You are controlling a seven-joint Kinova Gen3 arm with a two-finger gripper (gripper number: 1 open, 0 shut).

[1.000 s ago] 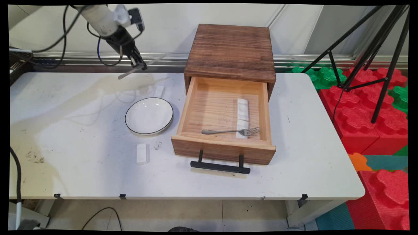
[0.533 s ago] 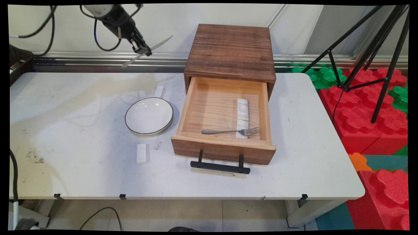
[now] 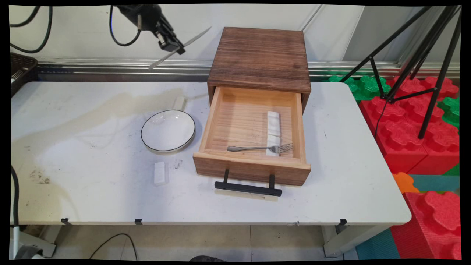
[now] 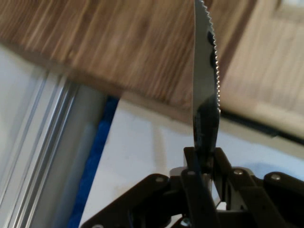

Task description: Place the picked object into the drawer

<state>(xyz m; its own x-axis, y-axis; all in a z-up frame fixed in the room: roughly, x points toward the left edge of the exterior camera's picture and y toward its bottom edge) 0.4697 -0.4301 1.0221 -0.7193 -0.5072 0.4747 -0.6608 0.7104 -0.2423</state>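
Observation:
High over the table's back, left of the wooden drawer box, my gripper is shut on a steel table knife. The knife lies crosswise in the fingers, blade tip towards the box, handle down to the left. In the hand view the serrated knife blade rises from between the fingers, with the box's dark top behind it. The open drawer holds a fork and a white block. A white plate sits left of the drawer.
A small white block lies in front of the plate and another white block behind it. The drawer's black handle sticks out towards the table's near edge. A black tripod and red and green foam blocks stand off the right side.
The gripper has carried the knife up and to the right, from over the table's back left towards the drawer box. Nothing on the table has moved.

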